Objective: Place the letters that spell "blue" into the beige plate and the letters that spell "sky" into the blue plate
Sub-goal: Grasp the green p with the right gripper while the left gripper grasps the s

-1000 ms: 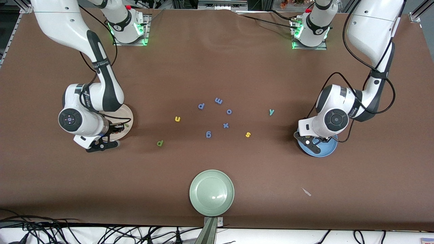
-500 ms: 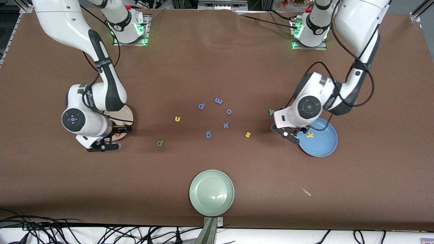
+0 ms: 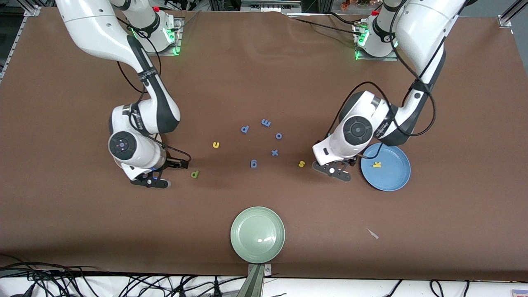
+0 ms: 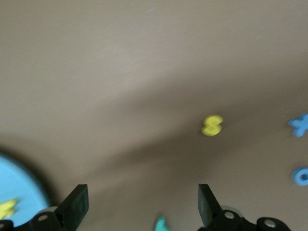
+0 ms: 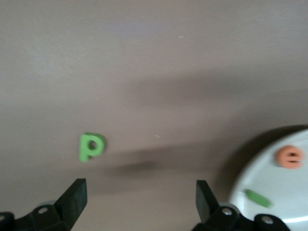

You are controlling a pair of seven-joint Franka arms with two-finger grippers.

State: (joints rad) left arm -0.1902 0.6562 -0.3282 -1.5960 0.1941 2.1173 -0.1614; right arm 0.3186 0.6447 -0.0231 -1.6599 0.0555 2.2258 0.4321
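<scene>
The right gripper (image 5: 139,199) is hovering with its fingers (image 5: 74,197) apart and empty, and the green d (image 5: 90,146) is lying flat on the table (image 3: 264,74) just ahead of them, stem parallel to the finger line; the orange e (image 5: 289,157) and green l (image 5: 257,198) are already resting in the beige plate (image 5: 269,168). The left gripper (image 4: 142,204), fingers (image 4: 77,204) likewise spread and empty, is hanging between the blue plate (image 3: 392,175), which is holding the yellow k (image 3: 376,164), and the yellow s (image 4: 212,125), with the teal y (image 4: 161,224) showing between its fingers. The yellow u (image 3: 215,144) is lying nearer the right arm.
</scene>
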